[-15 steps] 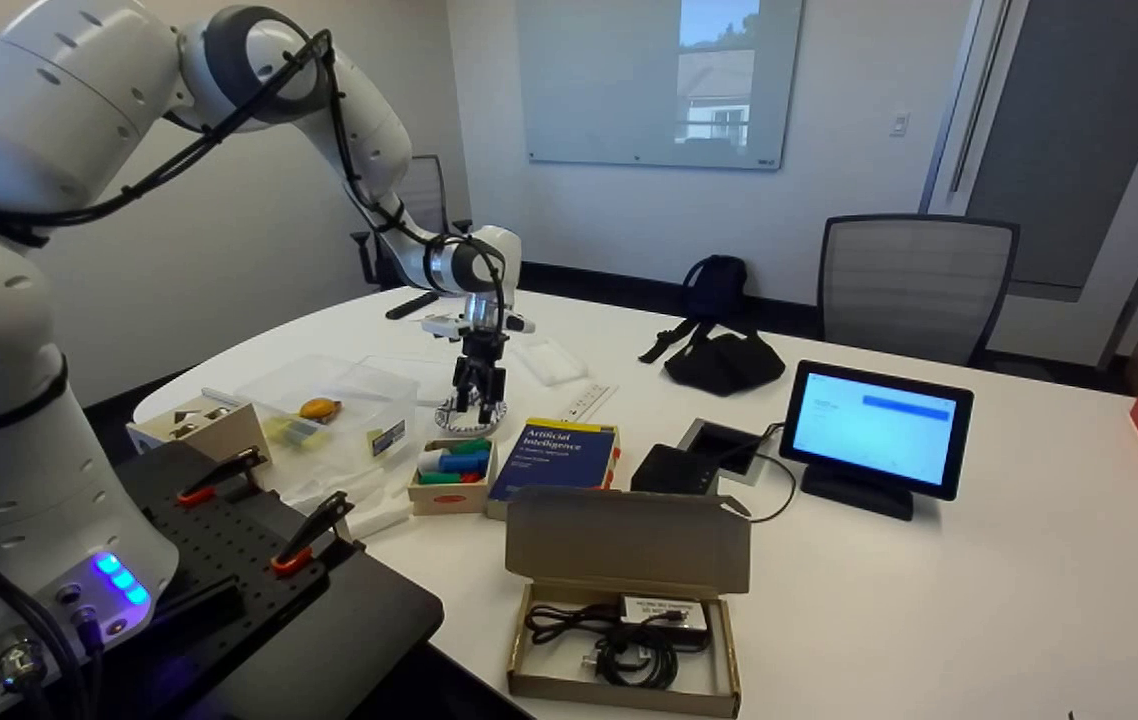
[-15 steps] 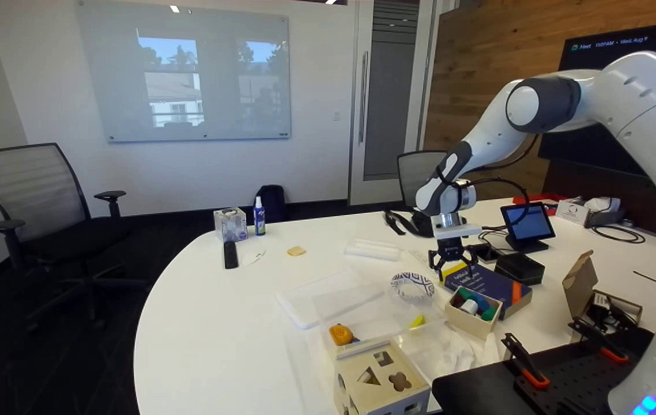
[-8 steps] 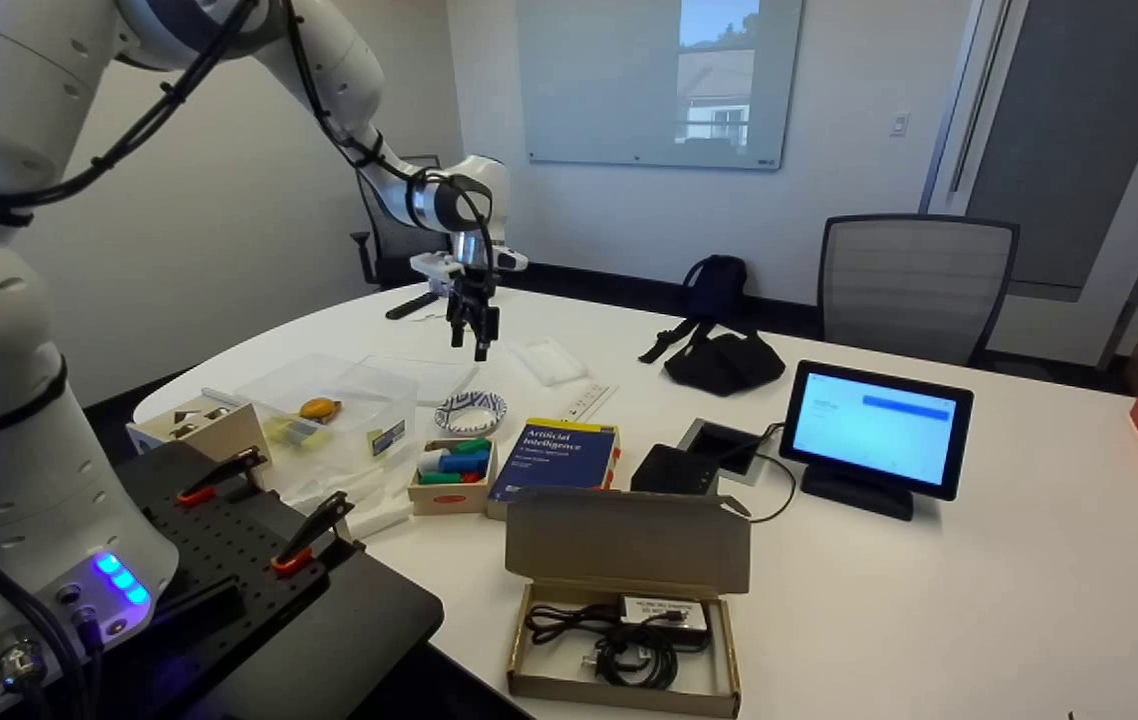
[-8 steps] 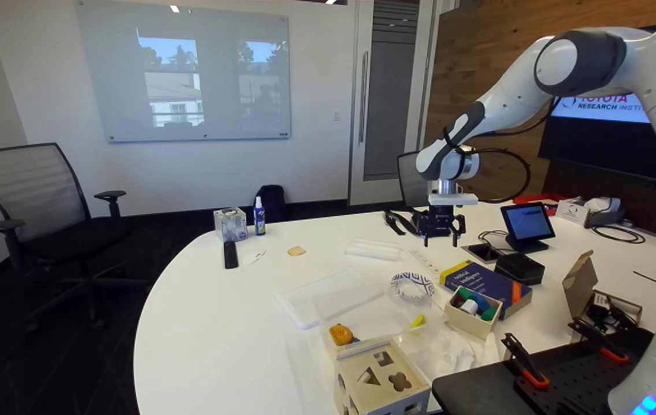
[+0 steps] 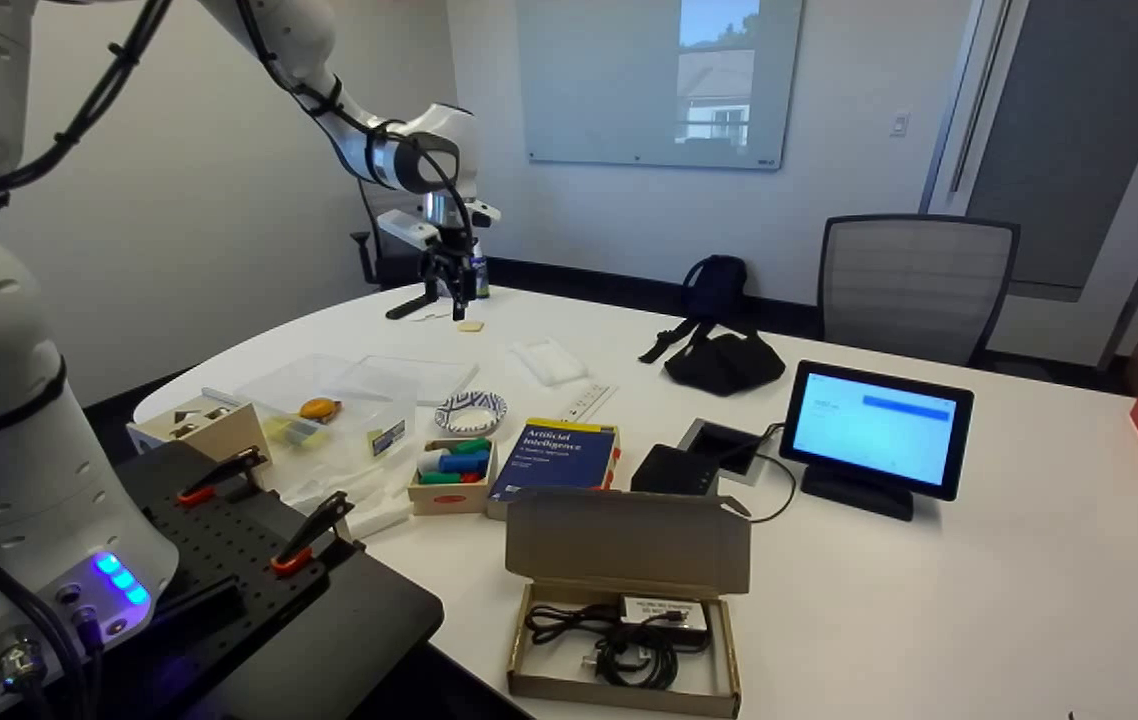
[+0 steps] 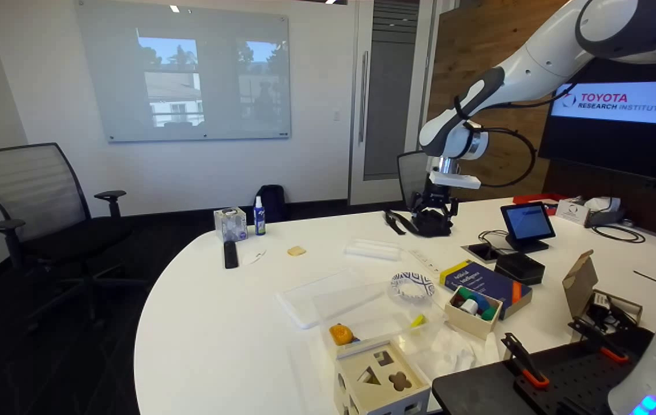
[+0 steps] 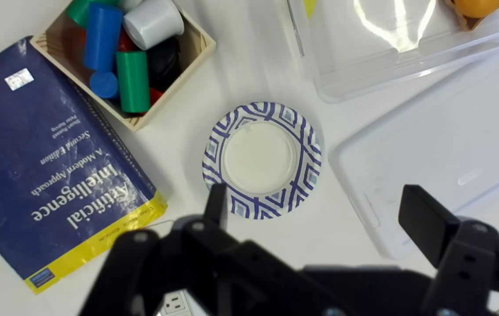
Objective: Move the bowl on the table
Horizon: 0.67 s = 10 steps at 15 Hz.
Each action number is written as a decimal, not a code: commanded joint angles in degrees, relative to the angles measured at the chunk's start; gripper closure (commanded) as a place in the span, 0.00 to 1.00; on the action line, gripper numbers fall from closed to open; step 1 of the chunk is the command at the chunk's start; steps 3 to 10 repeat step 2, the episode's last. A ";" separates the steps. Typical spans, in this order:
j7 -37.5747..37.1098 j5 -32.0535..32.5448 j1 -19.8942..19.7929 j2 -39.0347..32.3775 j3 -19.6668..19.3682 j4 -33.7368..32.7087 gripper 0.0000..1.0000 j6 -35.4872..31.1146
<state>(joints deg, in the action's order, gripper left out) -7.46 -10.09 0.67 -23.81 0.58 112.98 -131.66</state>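
Wrist view: patterned bowl mid-frame, upright on worktop; book at left, box upper left. Pincer low in frame, spread wide; both exterior views: well apart from bowl.

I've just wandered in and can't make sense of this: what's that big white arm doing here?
The robot arm is reaching over the white table, but it isn't holding anything. Its fingers are spread apart, up in the air and clear of the patterned bowl, the thing it's meant to move. That bowl sits on the table near the blue book and a small open box. Whether the job is done or yet to begin, I can't tell.
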 commanded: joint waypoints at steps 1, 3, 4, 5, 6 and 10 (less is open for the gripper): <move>2.08 -0.82 -0.42 3.95 0.63 5.18 0.00 -4.18; 2.10 -0.63 -0.34 4.23 0.60 5.72 0.00 -5.11; 2.10 -0.63 -0.34 4.23 0.60 5.72 0.00 -5.11; 2.10 -0.63 -0.34 4.23 0.60 5.72 0.00 -5.11; 2.10 -0.63 -0.34 4.23 0.60 5.72 0.00 -5.11; 2.10 -0.63 -0.34 4.23 0.60 5.72 0.00 -5.11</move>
